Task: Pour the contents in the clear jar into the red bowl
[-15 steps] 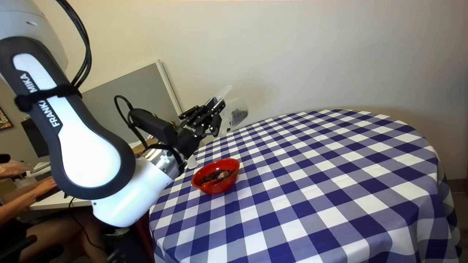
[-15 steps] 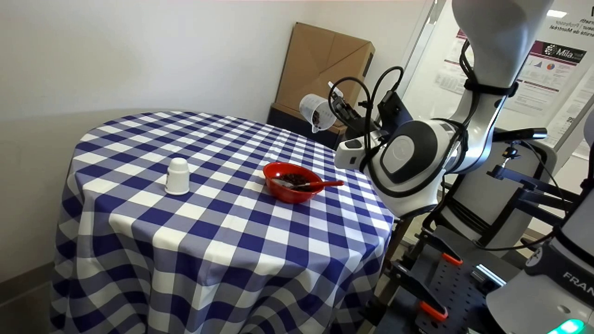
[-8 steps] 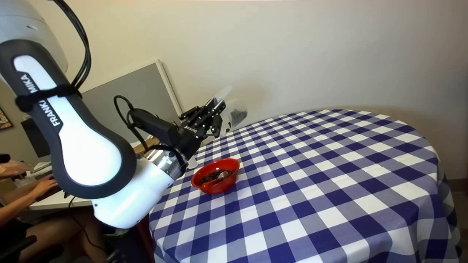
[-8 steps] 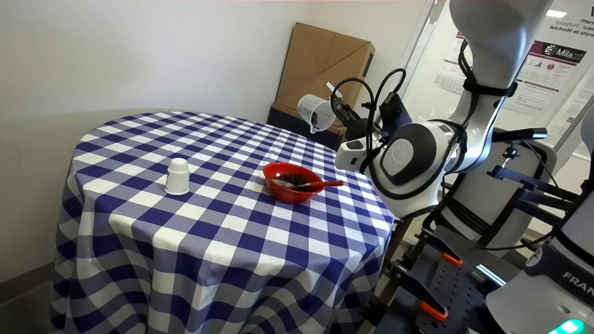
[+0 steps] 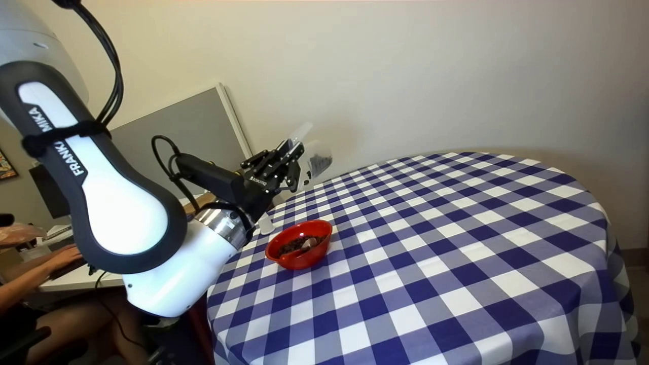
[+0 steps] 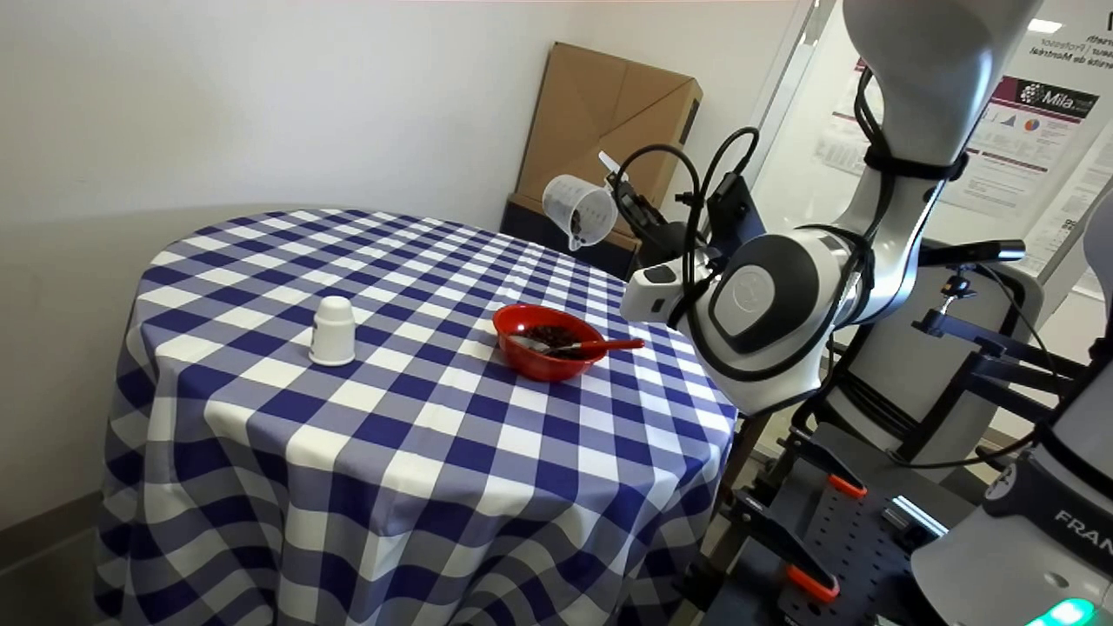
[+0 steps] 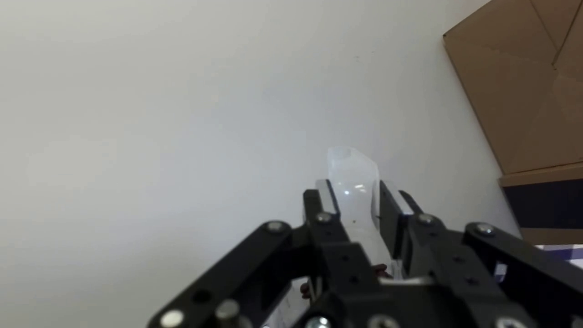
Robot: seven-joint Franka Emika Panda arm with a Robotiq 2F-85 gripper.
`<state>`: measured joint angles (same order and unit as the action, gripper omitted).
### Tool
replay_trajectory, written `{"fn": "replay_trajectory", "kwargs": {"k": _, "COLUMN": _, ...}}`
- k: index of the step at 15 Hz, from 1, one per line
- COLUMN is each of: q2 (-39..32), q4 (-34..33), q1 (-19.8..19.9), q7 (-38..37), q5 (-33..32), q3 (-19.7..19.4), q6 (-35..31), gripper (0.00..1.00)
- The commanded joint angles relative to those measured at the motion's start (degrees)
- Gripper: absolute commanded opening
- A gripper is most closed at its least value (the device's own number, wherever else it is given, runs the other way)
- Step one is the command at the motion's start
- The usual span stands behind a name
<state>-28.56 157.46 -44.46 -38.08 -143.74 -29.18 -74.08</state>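
clear jar (image 6: 569, 202): tilted | red bowl (image 6: 541, 365): glossy, round | tablecloth (image 6: 417, 391): checked

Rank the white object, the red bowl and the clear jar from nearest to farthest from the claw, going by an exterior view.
1. The clear jar: held tilted in the claw.
2. The red bowl: in an exterior view, below the claw and somewhat left of it.
3. The white object: farther left there, apart from the bowl.
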Motion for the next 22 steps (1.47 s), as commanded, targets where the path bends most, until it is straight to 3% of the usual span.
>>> {"fn": "replay_trajectory", "kwargs": {"k": 1, "q2": -2.4, "q4": -0.7, "q1": -3.1, "q7": -3.1, "q5": 0.0, "q3": -2.2, "q6": 0.7, "gripper": 0.12}}
{"fn": "replay_trajectory", "kwargs": {"k": 10, "q2": -6.3, "q4": -1.0, "q1": -8.0, "q7": -10.6, "q5": 0.0, "q3": -5.7, "q6": 3.4, "gripper": 0.12}}
{"fn": "replay_trajectory", "kwargs": {"k": 22, "q2": -10.5, "q4": -1.3, "q1": -10.7, "q7": -17.3, "q5": 0.0, "q3": -8.8, "q6": 6.8, "gripper": 0.12}}
